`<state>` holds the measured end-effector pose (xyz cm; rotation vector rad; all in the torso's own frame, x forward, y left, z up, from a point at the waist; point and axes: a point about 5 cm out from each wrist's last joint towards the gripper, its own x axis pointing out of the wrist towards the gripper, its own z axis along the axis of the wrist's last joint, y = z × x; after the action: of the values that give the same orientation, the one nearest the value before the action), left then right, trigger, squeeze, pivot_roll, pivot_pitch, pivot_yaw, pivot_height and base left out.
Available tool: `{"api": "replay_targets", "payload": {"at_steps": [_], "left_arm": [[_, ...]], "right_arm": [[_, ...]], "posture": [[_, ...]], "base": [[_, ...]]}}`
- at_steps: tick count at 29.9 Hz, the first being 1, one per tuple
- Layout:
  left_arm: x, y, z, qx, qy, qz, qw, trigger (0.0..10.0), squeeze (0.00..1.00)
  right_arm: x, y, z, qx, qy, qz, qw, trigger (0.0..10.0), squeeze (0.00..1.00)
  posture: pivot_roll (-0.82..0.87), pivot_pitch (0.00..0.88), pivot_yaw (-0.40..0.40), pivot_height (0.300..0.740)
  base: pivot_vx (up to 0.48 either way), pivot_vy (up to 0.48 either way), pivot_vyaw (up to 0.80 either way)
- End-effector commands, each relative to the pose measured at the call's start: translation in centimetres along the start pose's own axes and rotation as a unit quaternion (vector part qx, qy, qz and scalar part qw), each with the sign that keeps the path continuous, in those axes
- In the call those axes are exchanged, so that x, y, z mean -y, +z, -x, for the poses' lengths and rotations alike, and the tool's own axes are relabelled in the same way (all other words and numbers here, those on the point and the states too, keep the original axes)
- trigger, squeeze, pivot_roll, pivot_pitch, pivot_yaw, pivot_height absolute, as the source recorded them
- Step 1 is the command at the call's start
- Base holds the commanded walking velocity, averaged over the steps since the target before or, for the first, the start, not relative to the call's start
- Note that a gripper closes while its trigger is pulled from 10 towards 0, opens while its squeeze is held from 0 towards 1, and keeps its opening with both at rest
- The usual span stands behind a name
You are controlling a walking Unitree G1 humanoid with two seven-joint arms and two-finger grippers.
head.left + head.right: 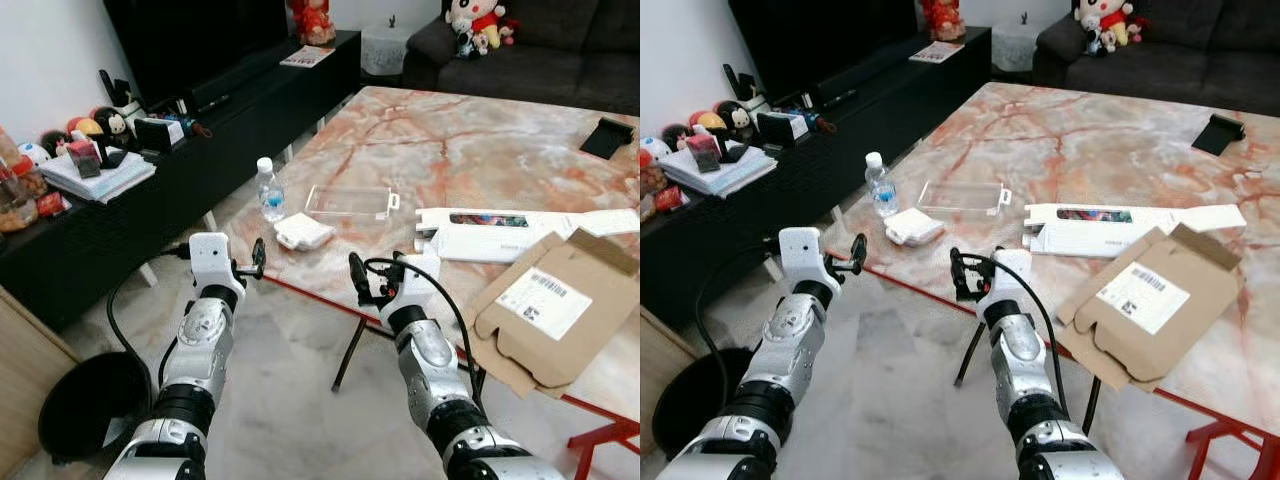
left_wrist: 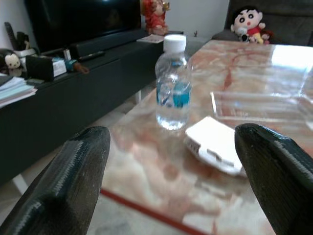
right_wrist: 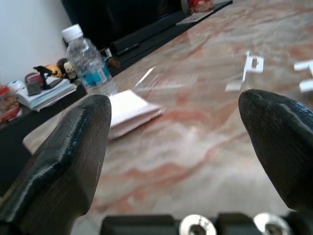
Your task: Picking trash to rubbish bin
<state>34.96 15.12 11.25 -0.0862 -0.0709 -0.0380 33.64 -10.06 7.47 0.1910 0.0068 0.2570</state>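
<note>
1. Trash: the white folded packet (image 1: 303, 232) lies flat on the marble table (image 1: 480, 160), close to the near edge, just beside the water bottle (image 1: 269, 190) and in front of the clear plastic tray (image 1: 350, 202).
2. Direction: the packet lies ahead of both grippers and roughly midway between them, slightly to the left gripper's side. Its long axis runs roughly along the table's near edge.
3. Left gripper (image 1: 246, 265): fingers spread wide, holding nothing, poised off the table edge. Its wrist view frames the packet between the two fingers, bottle behind. Judged the nearer arm.
4. Right gripper (image 1: 374, 281): fingers also spread wide and empty, at the table edge; the packet sits towards its left finger (image 3: 68, 156).
5. Rubbish bin (image 1: 90, 405): black, on the floor at the robot's left, well apart from the table.
6. Other candidate trash: flattened cardboard box (image 1: 545, 305) and long white carton (image 1: 500, 232), further right.
</note>
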Motion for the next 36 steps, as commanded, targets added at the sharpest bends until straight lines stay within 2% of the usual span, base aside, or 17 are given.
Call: {"api": "replay_targets", "payload": {"at_steps": [1, 4, 6, 10, 20, 36], "left_arm": [[-0.13, 0.52, -0.31, 0.005, 0.002, -0.005, 1.0, 10.0, 0.0], [-0.09, 0.47, -0.28, 0.004, 0.001, -0.004, 1.0, 10.0, 0.0], [-0.1, 0.44, -0.24, 0.004, 0.0, -0.005, 1.0, 10.0, 0.0], [-0.02, 0.39, -0.23, 0.003, -0.003, -0.004, 1.0, 10.0, 0.0], [0.12, 0.41, -0.22, 0.004, -0.006, -0.005, 1.0, 10.0, 0.0], [0.74, 0.2, 0.39, 0.01, -0.022, 0.005, 1.0, 10.0, 0.0]], "right_arm": [[-0.39, 0.42, -0.37, 0.005, 0.005, 0.002, 1.0, 10.0, 0.0], [-0.45, 0.29, -0.38, -0.001, 0.008, -0.007, 1.0, 10.0, 0.0], [-0.57, 0.13, -0.37, -0.003, 0.01, -0.029, 1.0, 10.0, 0.0], [-0.54, 0.31, -0.37, 0.002, 0.01, -0.004, 1.0, 10.0, 0.0], [-0.56, 0.36, -0.41, 0.002, 0.01, -0.005, 1.0, 10.0, 0.0], [-0.59, 0.12, -0.3, -0.002, 0.009, -0.005, 1.0, 10.0, 0.0]], "posture": [[0.02, 0.0, 0.072, 0.74], [0.02, 0.0, 0.072, 0.74], [0.02, 0.0, 0.074, 0.74], [0.02, 0.0, 0.074, 0.74], [0.02, 0.0, 0.075, 0.74], [0.03, 0.0, 0.075, 0.74]], "base": [[0.48, 0.0, 0.0], [0.48, 0.0, 0.0], [0.48, 0.0, -0.8], [0.48, 0.0, -0.2], [0.48, 0.0, 0.0], [0.017, 0.0, 0.0]]}}
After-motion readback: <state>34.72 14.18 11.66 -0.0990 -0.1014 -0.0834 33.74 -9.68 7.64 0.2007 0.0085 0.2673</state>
